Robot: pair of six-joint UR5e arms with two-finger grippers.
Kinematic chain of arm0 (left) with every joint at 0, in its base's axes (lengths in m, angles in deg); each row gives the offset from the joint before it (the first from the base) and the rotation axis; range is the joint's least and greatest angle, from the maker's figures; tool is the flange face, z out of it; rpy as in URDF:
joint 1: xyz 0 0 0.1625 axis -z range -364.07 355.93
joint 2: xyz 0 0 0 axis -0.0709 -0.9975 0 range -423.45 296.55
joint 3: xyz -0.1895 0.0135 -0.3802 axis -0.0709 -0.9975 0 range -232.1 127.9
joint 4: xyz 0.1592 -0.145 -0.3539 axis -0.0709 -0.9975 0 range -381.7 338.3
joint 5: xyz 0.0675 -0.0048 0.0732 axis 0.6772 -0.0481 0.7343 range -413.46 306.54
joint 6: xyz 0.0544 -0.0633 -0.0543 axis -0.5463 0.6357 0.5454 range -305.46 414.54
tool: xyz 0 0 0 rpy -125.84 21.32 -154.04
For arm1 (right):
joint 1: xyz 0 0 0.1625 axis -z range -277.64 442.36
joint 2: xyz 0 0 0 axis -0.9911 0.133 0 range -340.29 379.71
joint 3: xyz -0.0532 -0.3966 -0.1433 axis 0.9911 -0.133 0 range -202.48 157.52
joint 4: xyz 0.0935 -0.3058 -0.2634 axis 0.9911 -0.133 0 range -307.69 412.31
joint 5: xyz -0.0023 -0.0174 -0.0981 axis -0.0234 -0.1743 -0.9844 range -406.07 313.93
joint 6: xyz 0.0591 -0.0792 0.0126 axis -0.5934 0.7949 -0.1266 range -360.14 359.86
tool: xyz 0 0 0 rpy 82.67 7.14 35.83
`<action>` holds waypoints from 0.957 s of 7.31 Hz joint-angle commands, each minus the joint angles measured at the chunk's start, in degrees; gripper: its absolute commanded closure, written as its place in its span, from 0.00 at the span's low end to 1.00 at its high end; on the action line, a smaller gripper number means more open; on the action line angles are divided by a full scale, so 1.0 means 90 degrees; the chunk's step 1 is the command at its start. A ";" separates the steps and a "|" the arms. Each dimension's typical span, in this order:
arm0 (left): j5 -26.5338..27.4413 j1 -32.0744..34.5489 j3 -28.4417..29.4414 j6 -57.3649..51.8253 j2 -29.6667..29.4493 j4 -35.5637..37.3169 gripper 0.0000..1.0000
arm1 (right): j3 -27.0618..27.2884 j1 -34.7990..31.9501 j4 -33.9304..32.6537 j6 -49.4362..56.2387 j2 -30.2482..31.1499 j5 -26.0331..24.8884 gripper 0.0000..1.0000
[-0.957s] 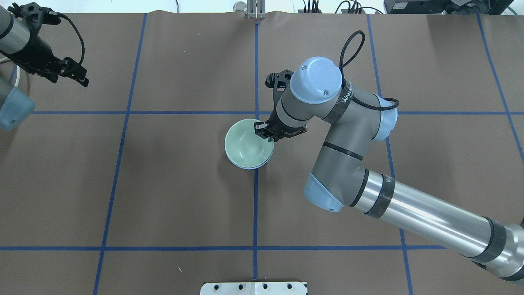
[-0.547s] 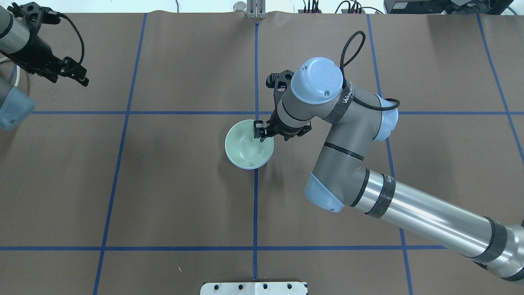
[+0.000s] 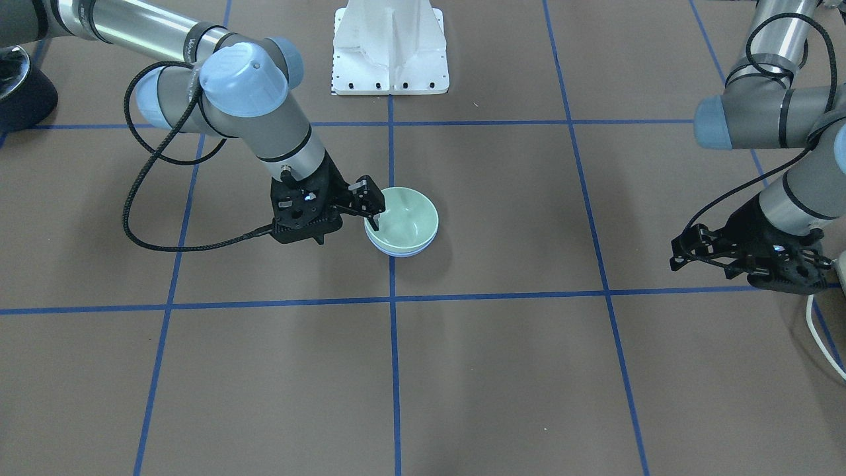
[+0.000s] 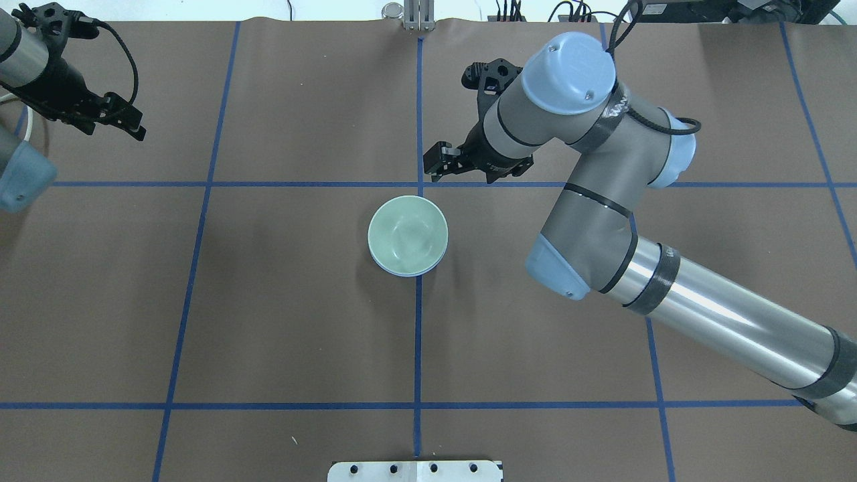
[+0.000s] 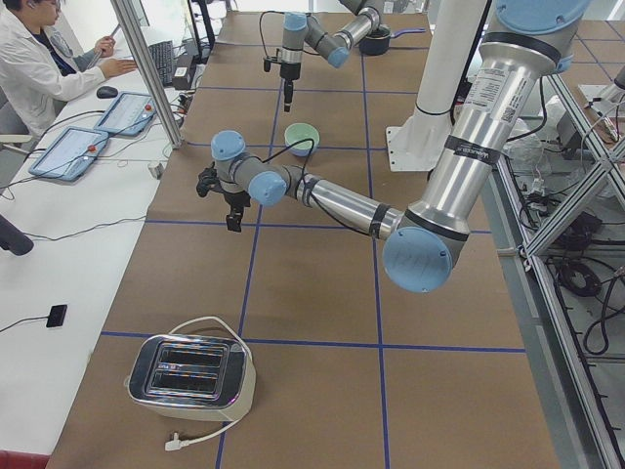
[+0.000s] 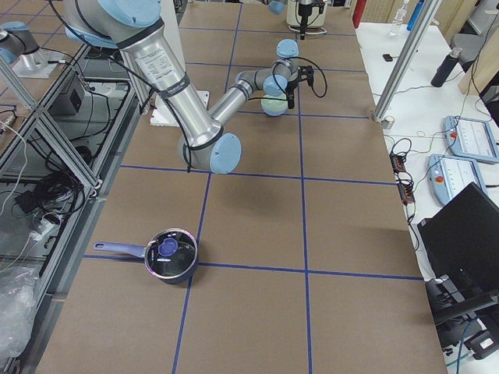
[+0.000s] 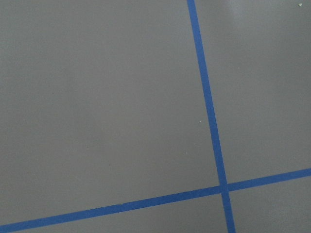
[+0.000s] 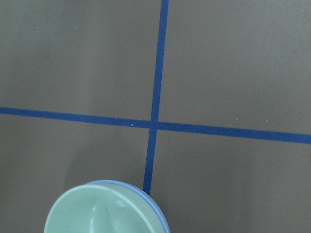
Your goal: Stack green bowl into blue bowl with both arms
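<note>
Okay, right gripper hangs raised with jaws apart and nothing in them, near the green bowl on the right-arm side. I read that as standing clear so it can't nudge the stack. Green bowl sits upright and empty, nested inside the blue bowl, with only a thin blue rim showing around it, mid-table by the centre tape line. Left gripper is parked well apart at the left edge, jaws apparently apart and empty, so I judge the stacking done.
</note>
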 commanded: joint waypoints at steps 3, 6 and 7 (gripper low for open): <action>-0.0003 0.0158 0.0026 -0.0097 -0.0016 0.0039 0.03 | 0.0020 -0.1317 0.2587 0.0186 0.1836 0.1399 0.00; -0.0091 0.0986 0.0104 -0.1439 -0.0006 0.0844 0.02 | -0.0020 -0.2312 0.2416 0.1069 0.2461 0.1459 0.00; -0.0091 0.1328 0.0104 -0.2141 0.0023 0.1343 0.02 | -0.0068 -0.2615 0.2212 0.2524 0.2783 0.1546 0.00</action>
